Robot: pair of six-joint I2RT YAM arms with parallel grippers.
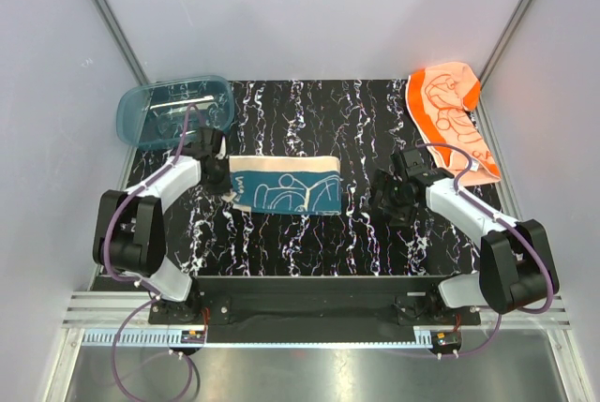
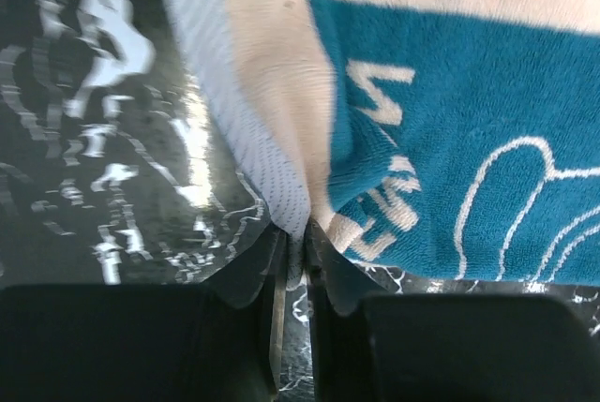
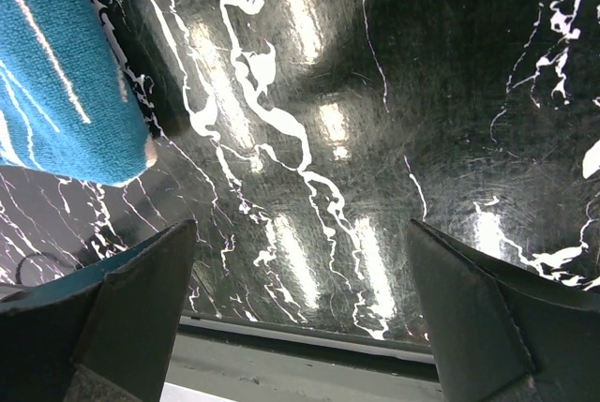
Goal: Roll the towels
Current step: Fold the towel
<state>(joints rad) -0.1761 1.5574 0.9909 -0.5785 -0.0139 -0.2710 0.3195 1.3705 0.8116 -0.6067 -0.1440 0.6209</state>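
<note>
Pinching only the thin cream hem of the teal towel [image 1: 286, 196] lying mid-table, the nearly closed left gripper [image 2: 292, 241] is risking a slip, while the right gripper [image 3: 300, 233] is hovering wide open, empty.

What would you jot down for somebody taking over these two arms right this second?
Left hand: pinched shut on the cream edge of the teal towel.
Right hand: wide open, holding nothing, above bare table just right of that towel.
Teal towel: mid-table, flat, its far strip showing cream.
Orange towel: loose at the far right corner, no hand near it.
Done: neither towel is rolled yet.
Left: roll the teal one, then the orange one.
</note>
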